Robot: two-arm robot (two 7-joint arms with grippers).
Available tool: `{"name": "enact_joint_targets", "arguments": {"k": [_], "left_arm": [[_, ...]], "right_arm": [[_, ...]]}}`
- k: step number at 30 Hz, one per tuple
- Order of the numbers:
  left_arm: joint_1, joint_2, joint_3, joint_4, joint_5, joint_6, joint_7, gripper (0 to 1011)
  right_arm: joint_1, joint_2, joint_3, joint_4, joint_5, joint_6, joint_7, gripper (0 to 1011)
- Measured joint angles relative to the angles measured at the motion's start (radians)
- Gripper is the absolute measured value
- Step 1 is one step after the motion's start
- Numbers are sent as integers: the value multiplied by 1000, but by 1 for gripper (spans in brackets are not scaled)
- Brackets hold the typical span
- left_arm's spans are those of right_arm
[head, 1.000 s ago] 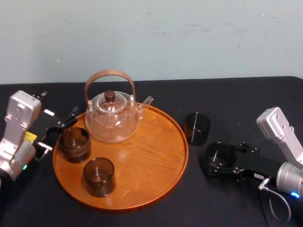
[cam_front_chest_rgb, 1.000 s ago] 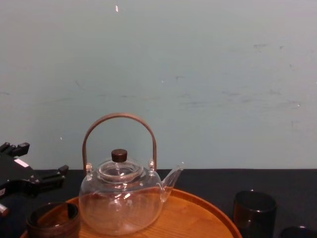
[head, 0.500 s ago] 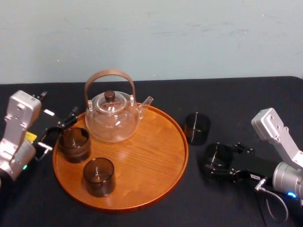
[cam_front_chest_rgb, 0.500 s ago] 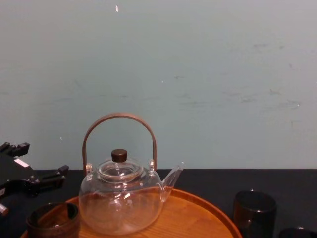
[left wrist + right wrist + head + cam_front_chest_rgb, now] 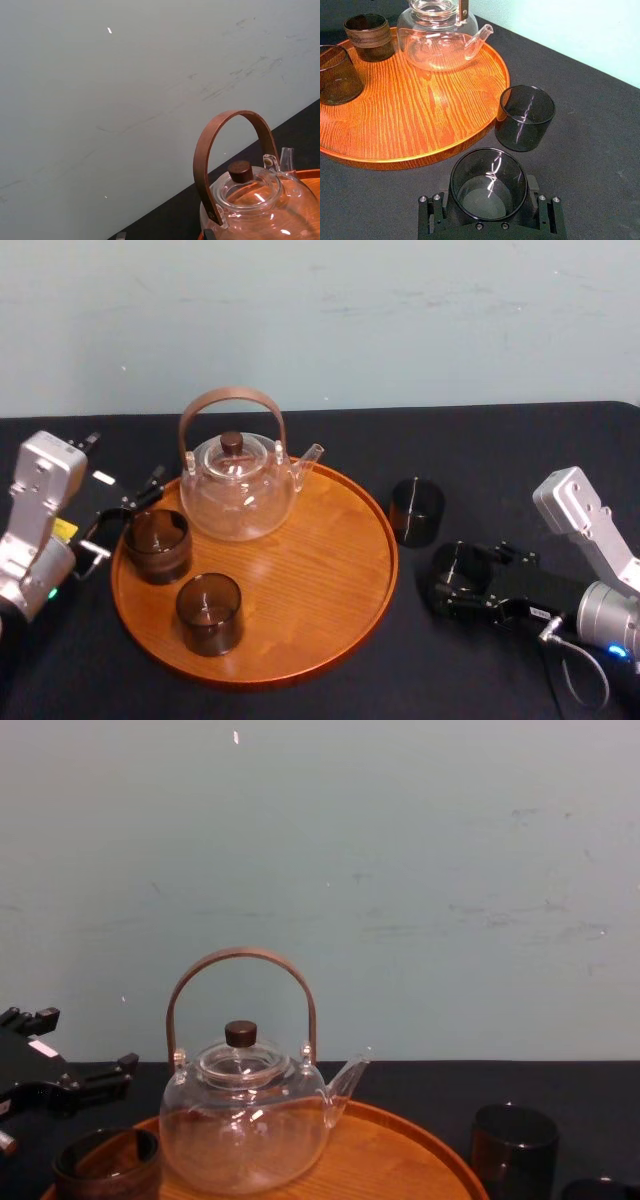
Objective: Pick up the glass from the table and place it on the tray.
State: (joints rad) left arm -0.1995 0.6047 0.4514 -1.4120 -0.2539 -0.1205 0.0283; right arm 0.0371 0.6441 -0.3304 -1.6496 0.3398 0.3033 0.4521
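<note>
- Smoky dark glass (image 5: pixel 488 175) is what we have in hand. It is low at the black table (image 5: pixel 520 450), just right of the tray (image 5: pixel 330 570), and the right gripper (image 5: pixel 463 578) is clamped around its lower wall.
- A second glass (image 5: pixel 417 510) stands just beyond it, near the tray's rim, so we should lift straight up before moving across.
- We need enough height to clear the raised rim, then a level carry to the bare wood on the tray's right side. That spot is well clear of the teapot (image 5: pixel 238 490), the banded cup (image 5: pixel 157 545) and the dark cup (image 5: pixel 209 613).
- We release only once the base rests flat.
- The left gripper (image 5: pixel 122 520) sits at the tray's left edge, fingers spread apart.
</note>
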Motion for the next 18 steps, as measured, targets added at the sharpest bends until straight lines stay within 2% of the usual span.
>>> {"name": "enact_joint_targets", "arguments": {"k": [18], "left_arm": [[0, 0, 0, 0, 0, 0, 0, 1001]], "right_arm": [[-3, 5, 8, -4, 11, -1, 2, 901]]}}
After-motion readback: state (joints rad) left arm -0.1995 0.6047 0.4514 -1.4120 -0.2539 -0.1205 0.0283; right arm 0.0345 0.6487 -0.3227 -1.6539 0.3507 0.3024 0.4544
